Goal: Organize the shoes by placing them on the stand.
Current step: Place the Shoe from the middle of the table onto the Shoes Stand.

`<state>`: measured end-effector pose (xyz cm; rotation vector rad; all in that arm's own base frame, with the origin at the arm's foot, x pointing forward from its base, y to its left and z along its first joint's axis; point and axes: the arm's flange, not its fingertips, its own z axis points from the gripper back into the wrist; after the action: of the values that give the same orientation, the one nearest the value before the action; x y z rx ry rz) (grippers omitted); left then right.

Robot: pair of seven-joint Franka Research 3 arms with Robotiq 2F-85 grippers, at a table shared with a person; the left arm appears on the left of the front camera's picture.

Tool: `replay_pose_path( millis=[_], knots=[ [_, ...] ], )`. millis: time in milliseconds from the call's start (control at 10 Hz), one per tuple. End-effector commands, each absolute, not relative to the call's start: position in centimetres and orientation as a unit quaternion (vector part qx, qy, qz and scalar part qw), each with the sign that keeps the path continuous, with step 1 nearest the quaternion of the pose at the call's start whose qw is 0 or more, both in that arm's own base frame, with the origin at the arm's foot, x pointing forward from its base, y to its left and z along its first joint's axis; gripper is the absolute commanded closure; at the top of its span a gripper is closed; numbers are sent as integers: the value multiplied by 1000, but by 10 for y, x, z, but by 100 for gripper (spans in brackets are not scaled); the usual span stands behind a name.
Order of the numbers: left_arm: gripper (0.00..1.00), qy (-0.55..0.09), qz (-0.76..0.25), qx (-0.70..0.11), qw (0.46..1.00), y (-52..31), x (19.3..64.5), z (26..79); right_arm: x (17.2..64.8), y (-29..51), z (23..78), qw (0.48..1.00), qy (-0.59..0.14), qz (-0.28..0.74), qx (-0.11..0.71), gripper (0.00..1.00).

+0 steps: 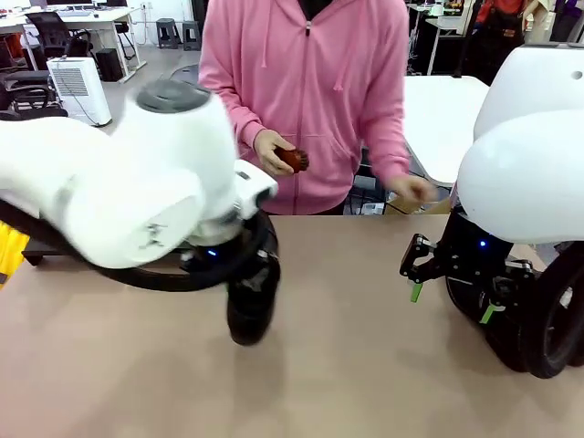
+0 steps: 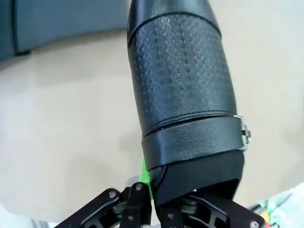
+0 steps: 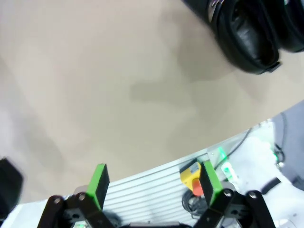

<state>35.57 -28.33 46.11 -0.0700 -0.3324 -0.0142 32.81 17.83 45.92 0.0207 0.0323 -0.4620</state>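
The left gripper (image 2: 152,195) is clamped on the opening rim of a black shoe (image 2: 183,85), which hangs toe-down over the middle of the tabletop (image 1: 356,365). The right gripper (image 1: 452,303) stands wide and empty near the tabletop's right edge, close to two other shoes (image 3: 247,33). At the far edge, a person's hand (image 1: 272,151) holds a small reddish-brown object (image 1: 294,161).

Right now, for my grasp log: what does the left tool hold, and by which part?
The left tool grips a black buckled shoe by the edge of its opening, at the instep end.
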Motion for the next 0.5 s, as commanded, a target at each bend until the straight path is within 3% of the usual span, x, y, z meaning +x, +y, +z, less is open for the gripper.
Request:
replay_pose_path(
  millis=[0,400],
  knots=[
    [100,-244,-16,-21,970,-229,374,479,331,179,461,973,14,-229,15,0],
    [100,-216,-37,-40,975,-154,395,532,331,179,461,973,14,-229,15,0]
  ],
)
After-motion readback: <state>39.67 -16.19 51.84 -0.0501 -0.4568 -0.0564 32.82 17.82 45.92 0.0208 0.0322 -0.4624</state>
